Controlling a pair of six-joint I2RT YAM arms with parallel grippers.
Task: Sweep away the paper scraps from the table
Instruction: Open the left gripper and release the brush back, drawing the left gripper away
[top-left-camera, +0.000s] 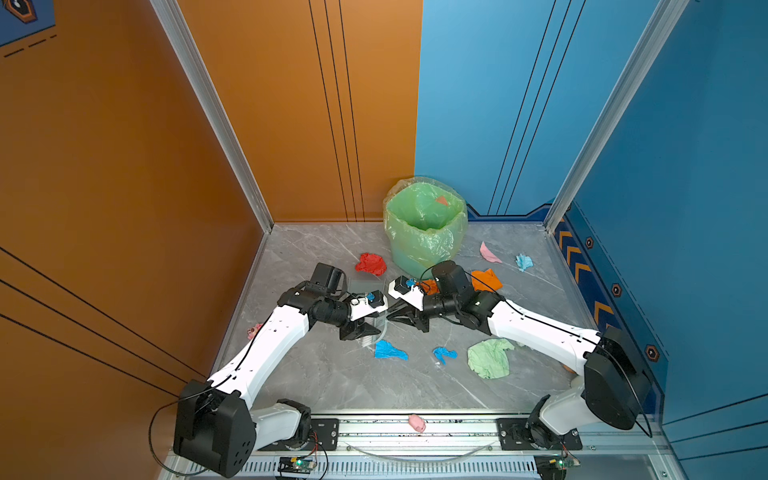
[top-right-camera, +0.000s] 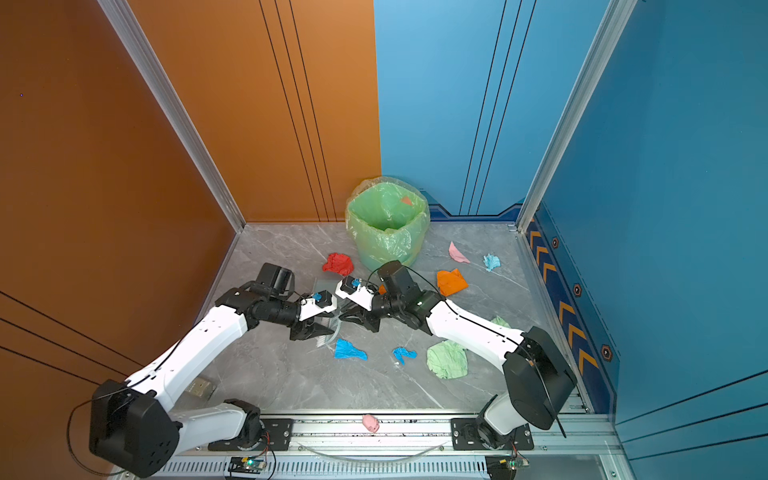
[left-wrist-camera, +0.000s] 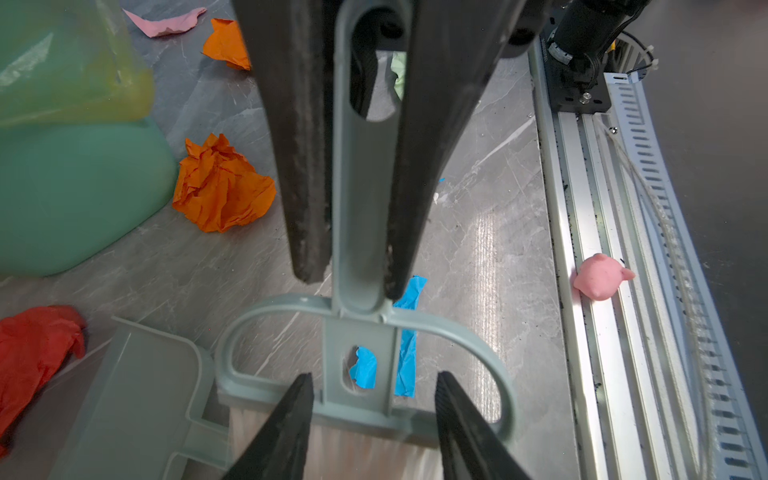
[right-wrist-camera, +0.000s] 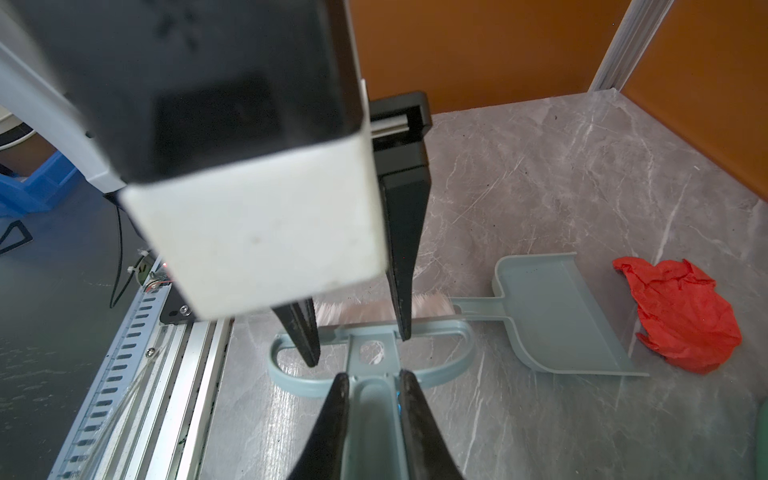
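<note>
In both top views the paper scraps (top-left-camera: 388, 350) are lying scattered over the table (top-left-camera: 332, 386), unswept. In the left wrist view the left gripper (left-wrist-camera: 374, 376) is standing open astride the hand brush (left-wrist-camera: 357, 232); it should be lifting straight clear, not snagging the loops. In the right wrist view the right gripper (right-wrist-camera: 374, 376) is clamping that hand brush by its handle beside the dustpan (right-wrist-camera: 557, 303); no writing is showing.

Crinkled matt paper scraps (top-left-camera: 371, 263) — glossy veined table (top-left-camera: 332, 382) — smooth plastic brush (left-wrist-camera: 357, 208)
</note>
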